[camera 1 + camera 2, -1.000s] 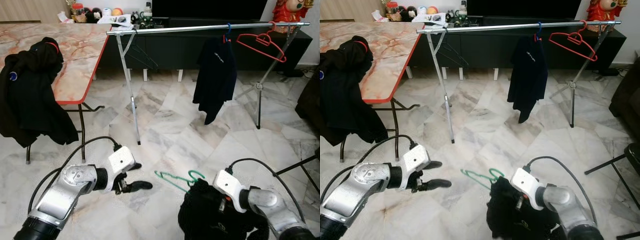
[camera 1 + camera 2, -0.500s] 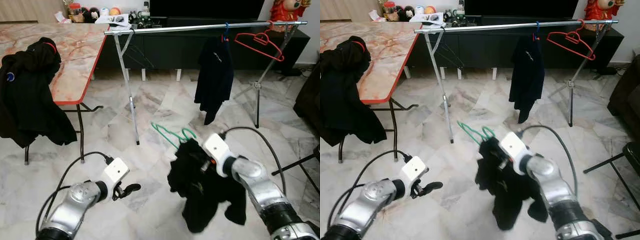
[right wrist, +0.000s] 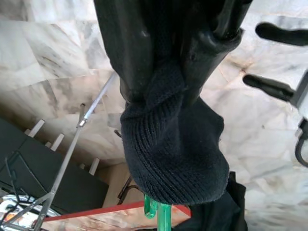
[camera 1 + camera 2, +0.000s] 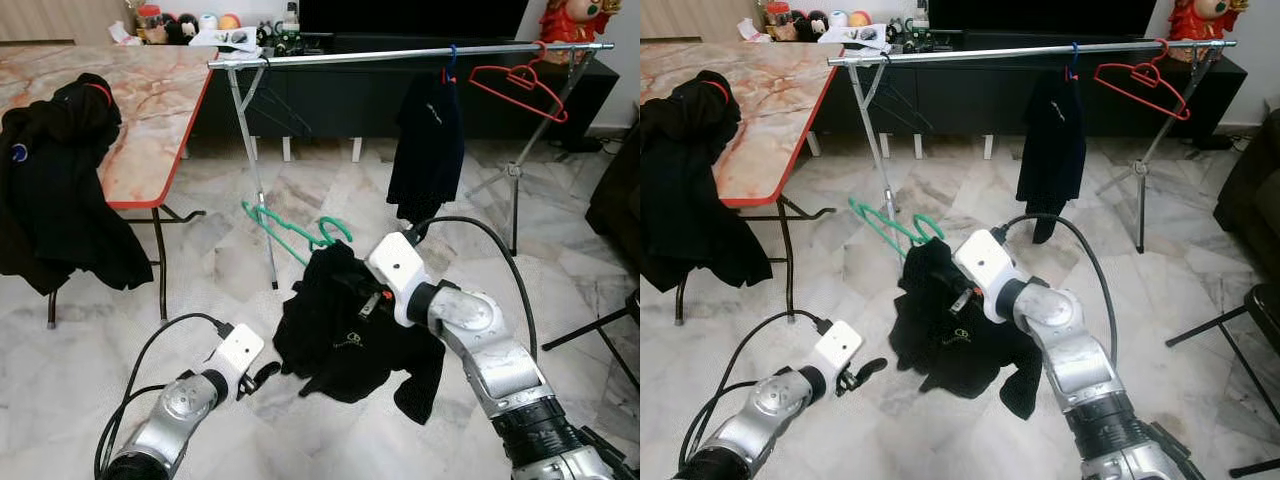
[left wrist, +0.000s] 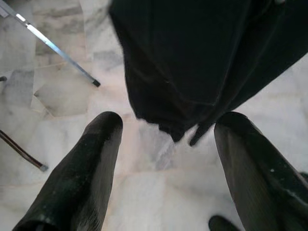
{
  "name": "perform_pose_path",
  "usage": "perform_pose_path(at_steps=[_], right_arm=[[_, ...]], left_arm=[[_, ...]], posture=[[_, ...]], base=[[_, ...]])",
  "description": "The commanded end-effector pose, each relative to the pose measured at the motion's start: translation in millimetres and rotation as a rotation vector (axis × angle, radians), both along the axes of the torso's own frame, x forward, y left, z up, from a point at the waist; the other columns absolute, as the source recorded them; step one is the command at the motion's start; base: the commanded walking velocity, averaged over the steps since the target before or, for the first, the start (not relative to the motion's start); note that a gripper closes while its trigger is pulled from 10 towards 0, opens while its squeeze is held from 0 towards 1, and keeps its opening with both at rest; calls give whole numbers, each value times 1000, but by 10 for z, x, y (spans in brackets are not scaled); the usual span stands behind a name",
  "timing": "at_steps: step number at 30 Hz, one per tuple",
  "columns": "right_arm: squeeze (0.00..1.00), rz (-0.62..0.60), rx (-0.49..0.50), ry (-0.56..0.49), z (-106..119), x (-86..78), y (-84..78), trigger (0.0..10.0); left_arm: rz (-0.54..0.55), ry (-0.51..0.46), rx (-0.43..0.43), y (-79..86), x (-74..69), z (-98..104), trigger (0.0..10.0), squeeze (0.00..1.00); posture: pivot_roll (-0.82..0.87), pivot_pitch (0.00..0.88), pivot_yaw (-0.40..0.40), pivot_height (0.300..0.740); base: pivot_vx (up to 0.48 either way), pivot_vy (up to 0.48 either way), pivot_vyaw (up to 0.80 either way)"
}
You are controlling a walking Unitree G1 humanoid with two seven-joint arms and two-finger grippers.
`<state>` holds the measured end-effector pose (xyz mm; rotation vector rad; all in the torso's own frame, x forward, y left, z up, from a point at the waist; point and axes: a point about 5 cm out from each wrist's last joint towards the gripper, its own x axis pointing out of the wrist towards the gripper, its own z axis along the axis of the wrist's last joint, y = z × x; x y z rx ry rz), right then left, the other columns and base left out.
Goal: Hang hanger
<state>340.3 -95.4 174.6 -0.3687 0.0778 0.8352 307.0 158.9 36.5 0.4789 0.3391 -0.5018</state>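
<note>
A black garment hangs on a green hanger, held up in mid-air over the floor in front of me. My right gripper is shut on the garment's knitted collar, and the hanger's green neck sticks out just beyond it. One of the hanger's arms points left, toward the rack's leg. My left gripper sits low above the floor, open, just below and left of the garment's hem. The silver clothes rail runs across the back, well above the hanger.
On the rail hang a dark garment on a blue hanger and a bare red hanger. The rack's left leg stands just behind the green hanger. A marble table at left carries a black jacket. The floor is marble tile.
My right arm has lifted the garment and hanger off the floor and swung them up and to the left. My left gripper has drawn back lower and nearer to me.
</note>
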Motion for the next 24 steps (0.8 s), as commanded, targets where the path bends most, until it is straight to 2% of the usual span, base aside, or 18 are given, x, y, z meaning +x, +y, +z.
perform_pose_path(at_steps=[1,5,13,18,24], right_arm=[[0,27,20,-39,117,-33,103,0],[0,50,36,-42,151,-55,218,0],[0,80,44,-39,199,-109,314,0],[0,76,41,-40,207,-107,311,0],[0,65,41,-39,209,-99,300,0]], left_arm=[[-16,-19,72,-3,-2,-35,10000,0],[-5,-53,75,-14,18,-21,10000,0],[3,-104,66,-46,63,8,10000,0],[-39,-69,44,-78,36,-23,10000,0],[-120,-20,68,-55,-17,-70,10000,0]], posture=[[14,136,-11,740],[14,137,-11,740],[13,141,-13,740],[11,139,-14,740],[17,139,-14,740]], base=[[0,0,0],[0,0,0],[0,0,0],[0,0,0],[0,0,0]])
